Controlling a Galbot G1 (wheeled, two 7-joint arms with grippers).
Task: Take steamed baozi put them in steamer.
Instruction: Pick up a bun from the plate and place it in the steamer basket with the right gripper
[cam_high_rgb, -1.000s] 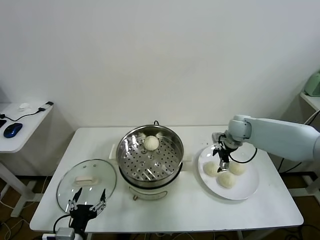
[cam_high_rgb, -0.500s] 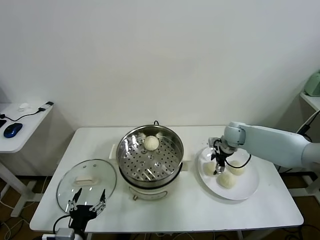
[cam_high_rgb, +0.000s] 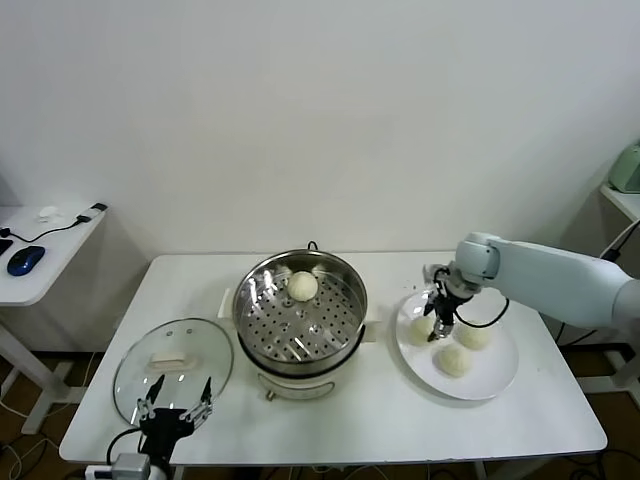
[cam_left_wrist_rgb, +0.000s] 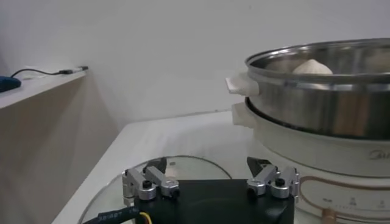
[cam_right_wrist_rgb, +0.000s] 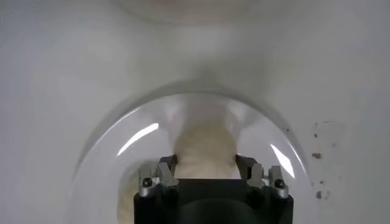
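Item: second bun transfer, grip stage, located relative to the steamer (cam_high_rgb: 300, 315). Right gripper (cam_high_rgb: 436, 327): over the white plate (cam_high_rgb: 490, 380) to the right of the steamer, fingers drawn in against the sides of the plate's bun nearest the steamer (cam_right_wrist_rgb: 206, 152), which sits between them in the right wrist view. Remaining stock on the plate: two buns, one at the side away from the steamer (cam_high_rgb: 474, 336), one toward the table's front edge (cam_high_rgb: 452, 361); all three sit close together. One bun (cam_high_rgb: 303, 286) already lies on the perforated floor at the back of the steamer. Left gripper (cam_high_rgb: 176, 414): parked with fingers spread wide over the glass lid (cam_high_rgb: 173, 366), left of the steamer. Handling advice: lift straight up so the neighbouring buns are not dragged, keep the squeeze gentle since the dough probably dents, clear the steel rim before crossing, and set down on bare floor beside the bun already inside. Change against one second earlier: the right fingers then stood wide above the plate; they have since come down and shut on the bun. Left arm, lid and steamer contents unchanged.
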